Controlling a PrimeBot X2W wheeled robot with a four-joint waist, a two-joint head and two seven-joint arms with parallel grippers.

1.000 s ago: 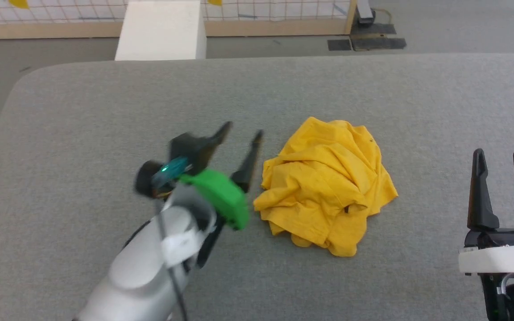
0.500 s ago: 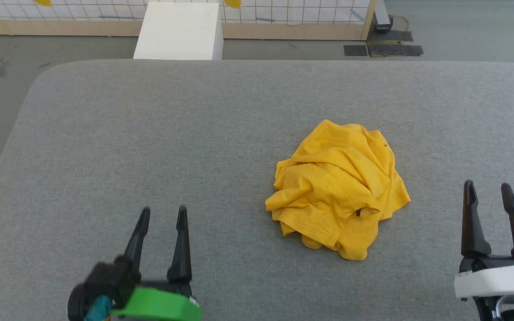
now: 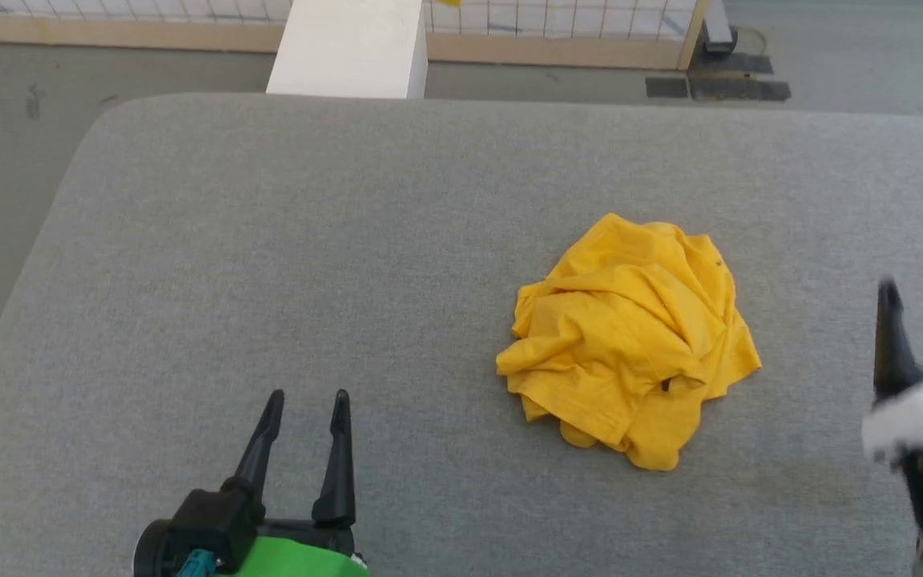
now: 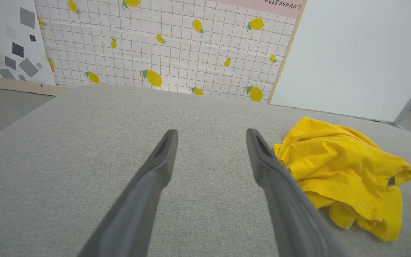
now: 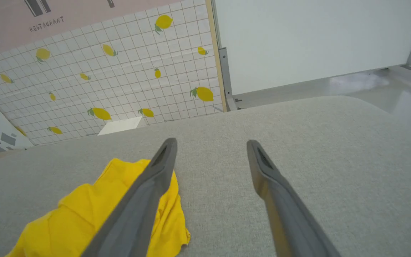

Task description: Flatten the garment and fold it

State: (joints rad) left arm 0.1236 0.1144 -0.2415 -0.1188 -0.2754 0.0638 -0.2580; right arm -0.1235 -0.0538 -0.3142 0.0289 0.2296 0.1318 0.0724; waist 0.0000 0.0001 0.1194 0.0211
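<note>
The garment [image 3: 630, 340] is a mustard-yellow shirt lying crumpled in a heap on the grey table [image 3: 269, 240], right of centre; its print is hidden in the folds. My left gripper [image 3: 308, 397] stands open near the front edge, well to the left of the heap, with nothing between its fingers. My right gripper [image 3: 922, 295] is open and blurred at the right edge, a short way right of the heap. The garment [image 4: 344, 167] lies to the right of the left gripper [image 4: 212, 132] in the left wrist view. The garment [image 5: 95, 210] sits to the left of the right gripper [image 5: 212, 142] in the right wrist view.
A white block [image 3: 345, 48] stands on the floor beyond the table's far edge. A lemon-patterned tiled panel [image 4: 162, 46] and a white board [image 5: 316, 39] close off the back. Dark mats [image 3: 718, 86] lie on the floor at the far right.
My left arm has drawn back from beside the garment to the front left of the table. The right gripper has moved down a little. The camera has shifted, sliding the scene rightward.
</note>
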